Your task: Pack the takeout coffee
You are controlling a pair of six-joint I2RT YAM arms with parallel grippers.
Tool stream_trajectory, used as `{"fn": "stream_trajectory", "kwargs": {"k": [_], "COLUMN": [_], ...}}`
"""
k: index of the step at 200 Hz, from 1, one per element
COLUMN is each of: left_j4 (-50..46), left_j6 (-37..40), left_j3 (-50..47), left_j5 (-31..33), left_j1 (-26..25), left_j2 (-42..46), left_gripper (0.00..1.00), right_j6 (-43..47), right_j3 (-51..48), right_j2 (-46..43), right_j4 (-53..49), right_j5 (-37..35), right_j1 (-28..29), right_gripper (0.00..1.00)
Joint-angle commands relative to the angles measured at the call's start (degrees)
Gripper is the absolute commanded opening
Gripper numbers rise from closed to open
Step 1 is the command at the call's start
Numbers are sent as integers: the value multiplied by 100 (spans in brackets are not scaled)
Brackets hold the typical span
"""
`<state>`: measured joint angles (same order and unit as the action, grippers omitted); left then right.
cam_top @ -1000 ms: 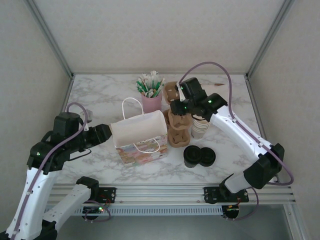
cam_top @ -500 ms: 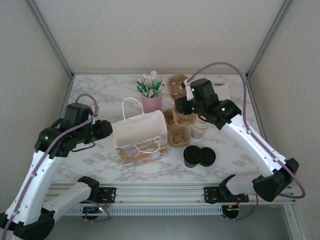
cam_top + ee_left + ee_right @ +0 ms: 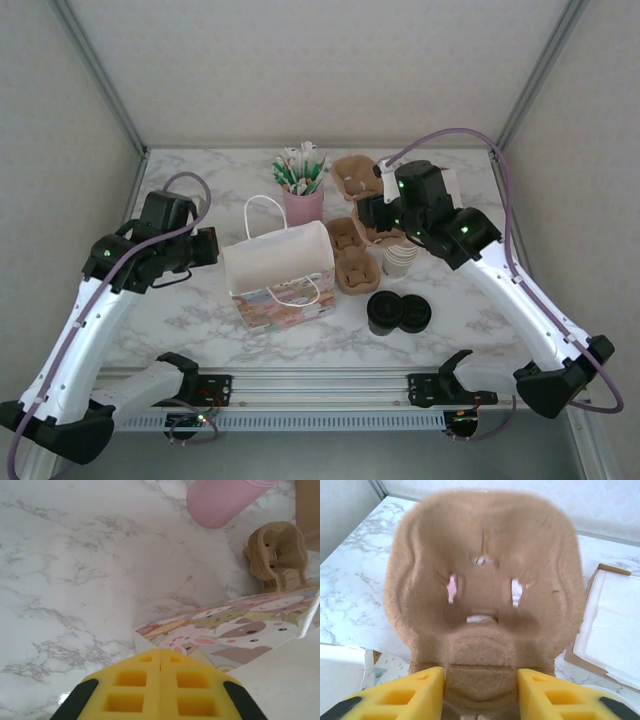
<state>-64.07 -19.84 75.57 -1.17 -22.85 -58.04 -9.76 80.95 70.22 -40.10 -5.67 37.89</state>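
Pinching the left gripper (image 3: 160,656) fully together just left of the paper bag (image 3: 240,630); clamping the right gripper (image 3: 481,682) on a brown pulp cup carrier (image 3: 485,570).

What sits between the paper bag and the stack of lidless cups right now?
Brown pulp cup carriers lie on the marble between the paper bag and the cup stack. The top external view shows this.
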Motion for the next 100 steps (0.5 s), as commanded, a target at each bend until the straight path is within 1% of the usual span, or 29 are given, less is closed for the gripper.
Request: {"fn": "stream_trajectory", "kwargs": {"k": [1, 41, 63, 82, 100], "left_j4": [168, 336, 475, 687, 825], "left_j6": [639, 1473, 1907, 2197, 2338], "left_j3": [314, 379, 397, 388, 430], "left_j5": [-26, -291, -177, -108, -50], "left_j1": [-51, -53, -45, -53, -48], "left_j2": [-177, -517, -697, -750, -800], "left_gripper": [0, 0, 0, 0, 0], "right_j6": [71, 95, 106, 112, 132], "right_j3": [-103, -203, -293, -255, -91], "right_j2": [-192, -329, -326, -136, 165], "right_j4": [-85, -112, -52, -218, -594], "right_j5": [130, 217, 224, 192, 185], "right_j1": [-10, -5, -7, -9, -4], "right_gripper": [43, 43, 43, 45, 47]}}
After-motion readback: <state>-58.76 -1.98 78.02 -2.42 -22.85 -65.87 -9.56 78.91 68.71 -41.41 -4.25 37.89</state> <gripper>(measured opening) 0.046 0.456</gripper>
